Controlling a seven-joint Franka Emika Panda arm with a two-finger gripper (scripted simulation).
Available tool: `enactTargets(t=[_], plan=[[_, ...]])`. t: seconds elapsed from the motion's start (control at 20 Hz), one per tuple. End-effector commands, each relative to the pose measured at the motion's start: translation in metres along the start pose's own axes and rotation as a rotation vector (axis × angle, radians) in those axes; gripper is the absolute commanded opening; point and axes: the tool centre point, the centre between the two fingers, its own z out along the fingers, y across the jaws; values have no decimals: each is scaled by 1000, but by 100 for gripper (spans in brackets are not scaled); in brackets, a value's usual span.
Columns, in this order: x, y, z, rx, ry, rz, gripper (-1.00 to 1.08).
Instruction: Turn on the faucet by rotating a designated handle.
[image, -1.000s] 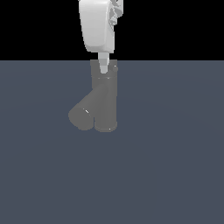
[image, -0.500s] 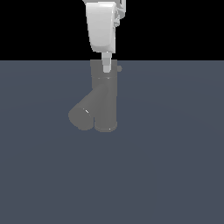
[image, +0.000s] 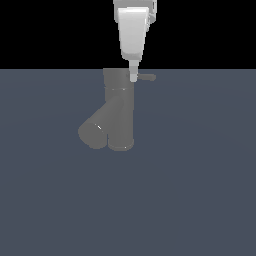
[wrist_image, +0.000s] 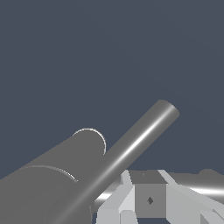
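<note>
The dark grey faucet (image: 120, 112) stands upright on the floor, its thick spout (image: 97, 129) slanting down toward the exterior view's left. From its top cap (image: 116, 79) the thin handle (image: 147, 77) sticks out toward the exterior view's right. My white gripper (image: 133, 76) comes straight down from above, and its narrow tip sits against the handle right beside the cap. The fingers look shut with nothing between them. In the wrist view two faucet cylinders (wrist_image: 78, 175) stretch away, and the handle (wrist_image: 209, 189) crosses as a bright bar behind my gripper (wrist_image: 148, 192).
A flat grey-blue floor (image: 200, 190) spreads all around the faucet. Behind it the background is black. No other object shows in either view.
My gripper has shifted toward the exterior view's right. The handle has swung with it and now shows as a longer rod right of the cap.
</note>
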Motion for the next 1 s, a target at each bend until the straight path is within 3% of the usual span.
enactTargets(t=[0.0, 0.95], plan=[[25, -10, 0, 9, 2, 37, -100], [68, -42, -1, 8, 2, 58, -100]])
